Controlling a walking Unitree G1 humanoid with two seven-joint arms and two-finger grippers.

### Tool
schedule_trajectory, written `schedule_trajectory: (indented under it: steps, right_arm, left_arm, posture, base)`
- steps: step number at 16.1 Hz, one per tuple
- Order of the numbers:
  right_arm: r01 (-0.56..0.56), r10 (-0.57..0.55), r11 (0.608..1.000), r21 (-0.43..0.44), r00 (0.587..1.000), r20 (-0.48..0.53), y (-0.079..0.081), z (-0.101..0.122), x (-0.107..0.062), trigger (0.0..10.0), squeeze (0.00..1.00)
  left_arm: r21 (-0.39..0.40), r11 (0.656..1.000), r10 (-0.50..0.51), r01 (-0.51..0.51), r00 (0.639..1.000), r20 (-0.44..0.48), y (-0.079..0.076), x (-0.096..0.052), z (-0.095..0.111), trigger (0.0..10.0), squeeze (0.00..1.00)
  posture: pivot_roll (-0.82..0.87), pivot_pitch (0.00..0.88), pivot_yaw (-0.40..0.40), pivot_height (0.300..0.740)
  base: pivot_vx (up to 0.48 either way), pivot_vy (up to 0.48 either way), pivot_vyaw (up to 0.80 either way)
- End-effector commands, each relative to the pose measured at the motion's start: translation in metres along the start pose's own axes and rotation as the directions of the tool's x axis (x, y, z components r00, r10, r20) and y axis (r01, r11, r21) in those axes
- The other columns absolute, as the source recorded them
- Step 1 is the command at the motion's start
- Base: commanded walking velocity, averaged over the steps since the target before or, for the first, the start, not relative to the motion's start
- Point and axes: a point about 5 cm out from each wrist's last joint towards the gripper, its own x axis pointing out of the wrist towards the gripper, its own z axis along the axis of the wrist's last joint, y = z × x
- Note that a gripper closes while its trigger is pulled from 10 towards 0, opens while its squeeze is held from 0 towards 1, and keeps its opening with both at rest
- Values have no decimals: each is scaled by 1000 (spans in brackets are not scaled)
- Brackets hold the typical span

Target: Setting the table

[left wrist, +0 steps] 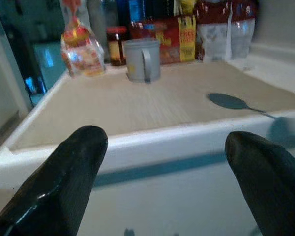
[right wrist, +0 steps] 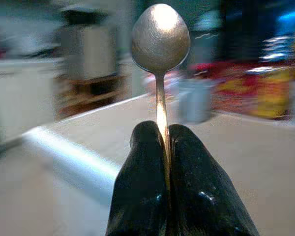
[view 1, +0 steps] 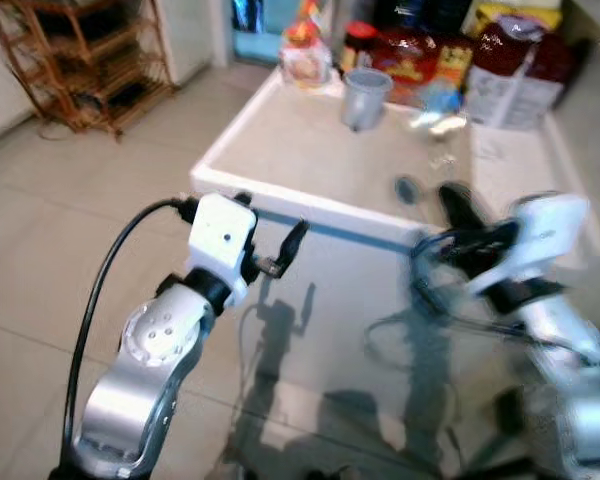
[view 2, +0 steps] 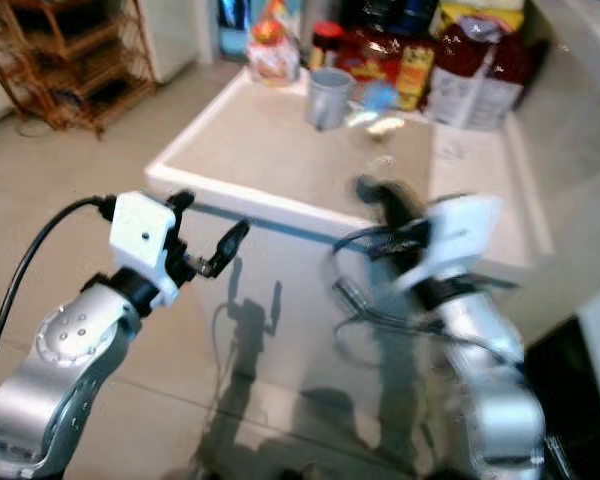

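White-rimmed low table (view 1: 280, 195) with tan top, groceries crowded along its far edge: red packets (view 1: 410, 55), white-and-red bag (view 1: 515, 75), bread bag (view 1: 305, 50). Grey mug (view 1: 364, 98) stands on the tabletop near them. Right gripper (right wrist: 166, 142) clenched on a metal spoon (right wrist: 161, 37), bowl up, over the table's near right edge. Left gripper (left wrist: 164, 162) spread wide, nothing held, just short of the table's near rim.

A mug (view 1: 364, 97) stands on the table (view 1: 280, 150) — packages (view 1: 510, 70) behind it, a shelf rack (view 1: 90, 60) far left.
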Motion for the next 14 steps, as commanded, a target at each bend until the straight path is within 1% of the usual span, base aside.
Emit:
schedule_trajectory:
  steps: [1,2,3,5,7,9,11,14]
  right_arm:
    - [-22,22,999,-24,1000,-5,-1,-1,-1,10000,0]
    - [-63,62,997,-45,998,-19,2,-4,-1,10000,0]
    - [-87,86,995,-47,996,-19,5,-5,-1,10000,0]
    - [-81,81,996,-32,997,-12,5,-5,-2,10000,0]
    - [-108,108,994,-14,994,5,10,-3,-7,10000,0]
    - [-170,169,985,-39,985,-22,14,-8,-19,10000,0]
    - [-152,151,987,-41,988,-37,7,-10,-25,10000,0]
    - [-124,122,991,-45,992,-41,0,-9,-27,10000,0]
  left_arm:
    - [1,1000,-15,15,1000,17,-3,1,3,10000,0]
    - [1,1000,-17,17,1000,21,-4,2,3,10000,0]
    - [-2,1000,-16,16,1000,26,-5,2,4,10000,0]
    - [-5,1000,-17,17,999,31,-6,2,4,10000,0]
    - [-6,1000,-21,21,999,36,-6,0,4,10000,0]
    - [-11,1000,-20,21,999,39,-5,-3,3,10000,0]
    - [-9,1000,-14,14,999,31,-3,-6,0,10000,0]
    - [4,1000,4,-5,1000,31,1,-7,-1,10000,0]
  posture:
    - [-9,96,-52,740]
    - [-10,96,-54,740]
    - [-10,94,-57,740]
    - [-11,97,-60,740]
    - [-12,99,-61,740]
    - [-12,100,-63,740]
    - [-14,101,-63,740]
    - [-23,106,-60,740]
  base:
    - [0,-472,0]
    - [0,-480,0]
    - [0,-472,0]
    - [0,-476,0]
    - [0,-480,0]
    - [0,-480,0]
    - [0,-480,0]
    - [0,-452,0]
